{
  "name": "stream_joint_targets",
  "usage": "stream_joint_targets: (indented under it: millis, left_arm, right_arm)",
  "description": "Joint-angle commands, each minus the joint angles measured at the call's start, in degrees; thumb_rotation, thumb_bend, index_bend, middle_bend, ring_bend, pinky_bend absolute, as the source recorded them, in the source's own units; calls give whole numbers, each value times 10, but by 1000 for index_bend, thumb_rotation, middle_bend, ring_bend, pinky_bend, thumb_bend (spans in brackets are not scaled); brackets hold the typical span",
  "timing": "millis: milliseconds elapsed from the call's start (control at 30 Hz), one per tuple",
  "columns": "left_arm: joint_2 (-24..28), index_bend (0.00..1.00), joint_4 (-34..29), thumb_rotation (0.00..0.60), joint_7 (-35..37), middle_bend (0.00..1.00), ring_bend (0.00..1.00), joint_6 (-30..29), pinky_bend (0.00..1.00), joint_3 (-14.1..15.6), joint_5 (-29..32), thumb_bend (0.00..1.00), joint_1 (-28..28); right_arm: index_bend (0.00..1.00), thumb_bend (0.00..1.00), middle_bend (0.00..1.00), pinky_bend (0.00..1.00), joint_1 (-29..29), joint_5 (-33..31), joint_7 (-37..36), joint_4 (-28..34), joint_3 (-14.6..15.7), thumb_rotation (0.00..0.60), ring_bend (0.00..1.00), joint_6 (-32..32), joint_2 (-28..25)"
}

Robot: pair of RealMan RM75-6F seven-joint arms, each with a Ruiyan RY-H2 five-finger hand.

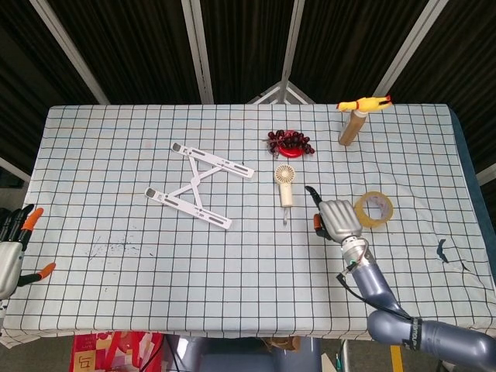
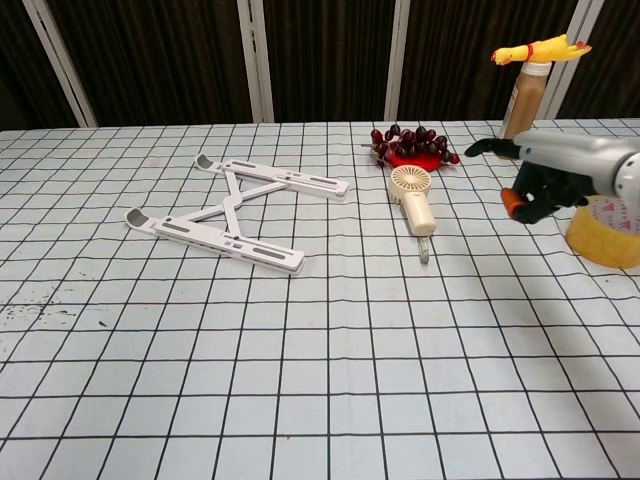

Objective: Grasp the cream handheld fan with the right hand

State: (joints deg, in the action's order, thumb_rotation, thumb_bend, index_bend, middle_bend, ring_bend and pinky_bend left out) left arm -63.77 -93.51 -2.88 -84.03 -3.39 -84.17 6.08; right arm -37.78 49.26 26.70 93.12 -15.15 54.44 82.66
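A: Where is the cream fan (image 1: 285, 184) located?
B: Flat on the table (image 1: 116, 248), below the grapes (image 1: 290, 142).
A: And the right robot hand (image 1: 336, 218)?
B: Held beside the fan, apart, fingers partly curled, nothing gripped.

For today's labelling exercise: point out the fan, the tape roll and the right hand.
fan (image 1: 284, 175), head view, round head
tape roll (image 1: 373, 210), head view, ring's rim
right hand (image 2: 545, 180), chest view, knuckles

Head view looks steeply down from high up, taking the whole table (image 1: 101, 194); chest view sits low and close, facing twelve o'clock across its centre.
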Motion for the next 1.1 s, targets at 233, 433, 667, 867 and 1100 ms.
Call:
stream_joint_targets:
  millis: [233, 433, 667, 867, 1100]
  left_arm:
    - [4, 0, -3, 600, 12, 0, 0, 1, 0, 0, 4, 6, -2]
    - [5, 0, -5, 600, 14, 0, 0, 6, 0, -2, 10, 6, 0]
    - [5, 0, -4, 600, 20, 0, 0, 10, 0, -3, 14, 6, 2]
    - [5, 0, -5, 600, 25, 0, 0, 13, 0, -4, 16, 6, 3]
    - [4, 0, -7, 600, 24, 0, 0, 13, 0, -5, 18, 6, 4]
  right_arm:
    - [0, 722, 848, 874, -46, -51, 19, -54, -4, 600, 902, -15, 59]
    - [0, 722, 848, 874, -64, -87, 22, -75, -6, 600, 902, -26, 79]
    - [0, 722, 848, 874, -90, -124, 38, -112, -5, 600, 902, -35, 102]
    - [0, 723, 848, 874, -107, -148, 44, -134, -2, 600, 902, -39, 116]
    - [0, 722, 848, 874, -118, -165, 45, -147, 0, 600, 902, -41, 120]
